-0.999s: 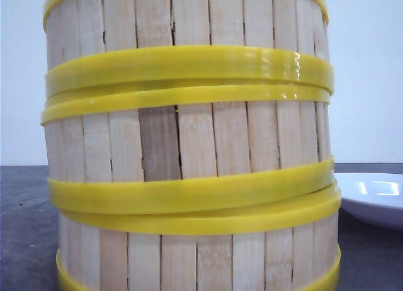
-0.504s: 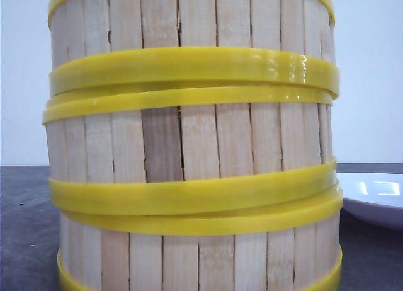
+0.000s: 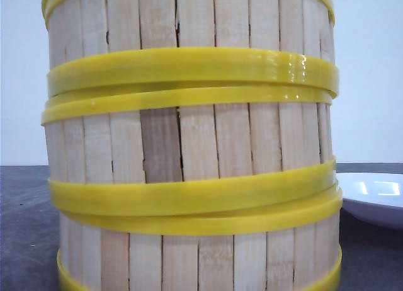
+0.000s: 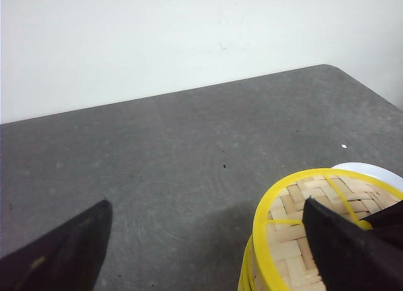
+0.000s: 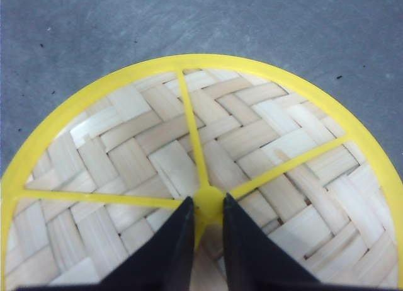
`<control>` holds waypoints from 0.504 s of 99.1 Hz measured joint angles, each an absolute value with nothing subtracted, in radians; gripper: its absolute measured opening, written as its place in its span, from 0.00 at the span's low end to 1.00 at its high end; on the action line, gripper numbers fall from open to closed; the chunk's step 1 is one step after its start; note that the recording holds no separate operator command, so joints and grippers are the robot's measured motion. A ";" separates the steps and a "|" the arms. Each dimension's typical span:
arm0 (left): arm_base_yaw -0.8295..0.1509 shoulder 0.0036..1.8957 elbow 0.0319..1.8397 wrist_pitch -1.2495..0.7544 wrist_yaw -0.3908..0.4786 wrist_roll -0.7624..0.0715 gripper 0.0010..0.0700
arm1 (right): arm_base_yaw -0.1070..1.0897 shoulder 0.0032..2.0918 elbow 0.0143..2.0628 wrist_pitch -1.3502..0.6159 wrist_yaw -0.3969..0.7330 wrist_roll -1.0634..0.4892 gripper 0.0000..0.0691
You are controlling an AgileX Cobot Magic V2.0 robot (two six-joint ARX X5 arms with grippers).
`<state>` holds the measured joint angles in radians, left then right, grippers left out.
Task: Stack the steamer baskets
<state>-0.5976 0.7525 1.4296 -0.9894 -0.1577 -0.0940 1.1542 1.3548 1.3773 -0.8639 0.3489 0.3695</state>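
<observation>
Since half a second ago the stack of steamer baskets [image 3: 189,171] is seen shifted slightly leftward in the front view, where it fills the near foreground on the dark table [image 3: 22,228]. A woven lid [image 5: 201,177] is seen on top of the stack, its central yellow knob [image 5: 208,199] pinched between the nearly closed fingers of the right gripper [image 5: 208,225], while the left gripper [image 4: 201,240] is held spread wide, nothing between its fingers. Beyond the stack, a white plate [image 3: 371,196] is seen to its right.
</observation>
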 joint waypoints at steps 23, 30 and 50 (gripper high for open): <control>-0.598 0.752 1.430 -0.991 -0.158 -0.094 0.84 | 1.151 1.355 1.377 -0.863 0.348 0.371 0.08; -0.598 0.752 1.430 -0.991 -0.158 -0.094 0.84 | 1.151 1.356 1.377 -0.865 0.348 0.371 0.19; -0.598 0.752 1.430 -0.991 -0.158 -0.094 0.84 | 1.173 1.357 1.371 -0.851 0.395 0.374 0.52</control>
<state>-0.5976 0.7525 1.4296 -0.9909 -0.1577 -0.0940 1.1728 1.3571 1.3712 -0.8509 0.3950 0.3744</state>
